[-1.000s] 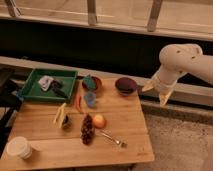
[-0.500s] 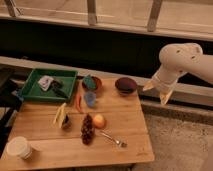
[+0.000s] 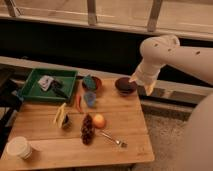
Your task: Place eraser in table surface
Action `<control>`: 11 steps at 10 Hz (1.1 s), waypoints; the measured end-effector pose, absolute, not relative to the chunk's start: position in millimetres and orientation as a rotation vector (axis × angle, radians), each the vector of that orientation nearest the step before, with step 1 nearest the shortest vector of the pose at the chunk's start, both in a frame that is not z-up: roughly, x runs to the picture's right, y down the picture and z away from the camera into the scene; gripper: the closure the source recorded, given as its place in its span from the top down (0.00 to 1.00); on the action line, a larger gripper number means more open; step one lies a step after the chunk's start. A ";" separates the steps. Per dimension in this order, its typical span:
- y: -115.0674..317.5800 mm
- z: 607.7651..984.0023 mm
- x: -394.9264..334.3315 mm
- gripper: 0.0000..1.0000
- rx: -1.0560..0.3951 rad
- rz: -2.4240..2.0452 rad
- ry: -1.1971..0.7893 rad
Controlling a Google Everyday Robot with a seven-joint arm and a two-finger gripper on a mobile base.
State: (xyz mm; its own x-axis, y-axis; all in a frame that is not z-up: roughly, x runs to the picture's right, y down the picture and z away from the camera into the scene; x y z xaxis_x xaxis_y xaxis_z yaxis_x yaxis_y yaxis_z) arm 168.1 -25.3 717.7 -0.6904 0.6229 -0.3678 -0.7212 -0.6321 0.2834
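The eraser looks like the small dark chunk (image 3: pixel 59 90) lying in the green tray (image 3: pixel 30 93) at the table's back left, beside a grey-white item. The table surface (image 3: pixel 125 127) is a light wooden plank top. My gripper (image 3: pixel 143 85) hangs off the table's back right corner, just right of the dark maroon bowl (image 3: pixel 124 85) and far from the eraser. Its two pale fingers stand apart with nothing between them.
A teal block (image 3: pixel 89 81) sits in a reddish bowl at the back middle, with a blue cup (image 3: pixel 90 98) in front. A banana (image 3: pixel 60 115), grapes (image 3: pixel 87 130), an orange (image 3: pixel 99 121), a fork (image 3: pixel 113 138) and a white cup (image 3: pixel 19 148) lie on the table.
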 end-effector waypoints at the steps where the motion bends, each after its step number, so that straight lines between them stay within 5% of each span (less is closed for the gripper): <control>1: -37.0 727.9 149.3 0.70 -0.307 2.293 0.494; 8: -52.0 745.1 129.3 0.70 -0.308 2.309 0.466; 11: -55.2 794.2 139.2 0.70 -0.324 2.355 0.497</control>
